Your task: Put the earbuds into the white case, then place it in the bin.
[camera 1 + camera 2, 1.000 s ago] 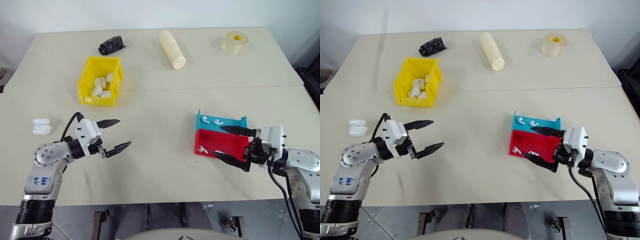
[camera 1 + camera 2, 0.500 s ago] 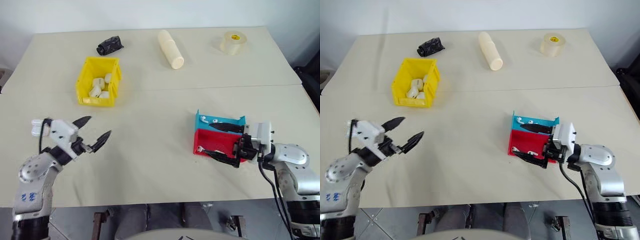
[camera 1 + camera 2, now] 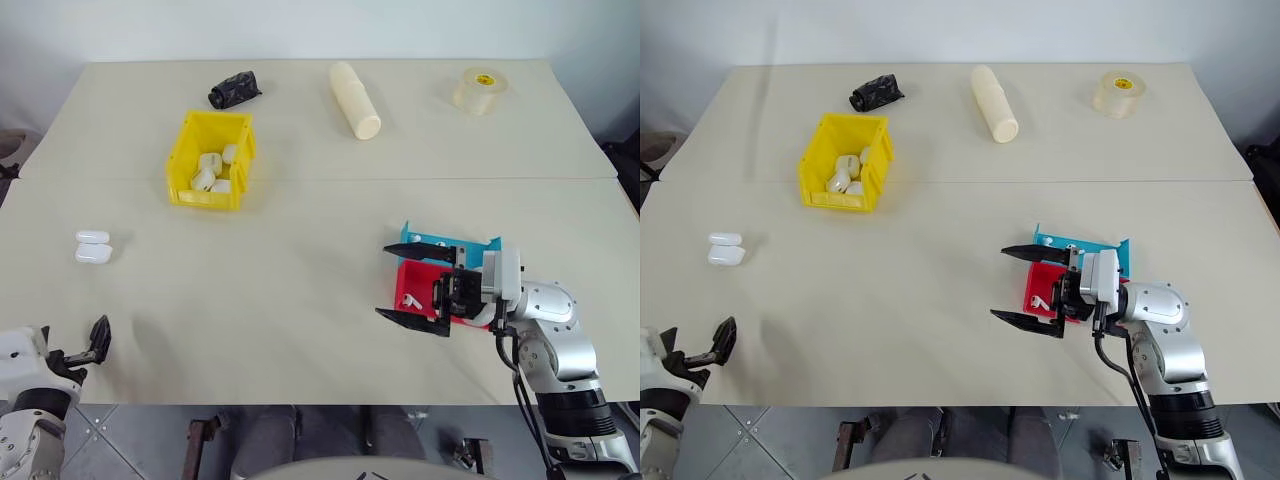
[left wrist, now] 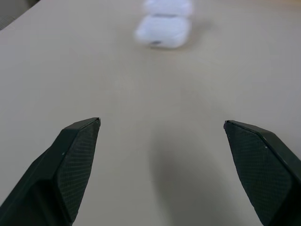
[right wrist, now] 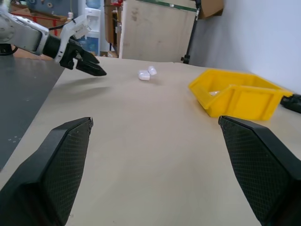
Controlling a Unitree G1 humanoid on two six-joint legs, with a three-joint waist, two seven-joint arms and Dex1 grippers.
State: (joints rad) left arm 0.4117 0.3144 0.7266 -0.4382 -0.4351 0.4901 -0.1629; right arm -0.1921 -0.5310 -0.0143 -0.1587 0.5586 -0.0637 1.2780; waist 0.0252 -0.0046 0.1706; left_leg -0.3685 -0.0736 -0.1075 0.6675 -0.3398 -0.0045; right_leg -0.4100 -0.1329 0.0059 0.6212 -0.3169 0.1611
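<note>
Take the bin [image 3: 212,160] as the landmark: a bright yellow box on the far left half of the desk [image 3: 300,270], already holding several white cases, about five, though the pile is too tight to count surely. Nearer than the bin and further out to the left lies one white case [image 3: 92,246], open, its long axis running across the desk. The left hand [image 3: 702,350] sits at the near left edge, well short of it, jaws wide and empty; in its wrist view the case lies straight ahead between the fingers. This hand is clearly the nearer one to the case.

Far to the right of the bin and nearer stand one blue tray [image 3: 460,246] and one red tray [image 3: 425,288], touching. One earbud [image 3: 409,299] shows in the red tray. The right hand [image 3: 404,282] hovers over these trays, spread wide, holding nothing, so it is the nearer to the earbuds.
</note>
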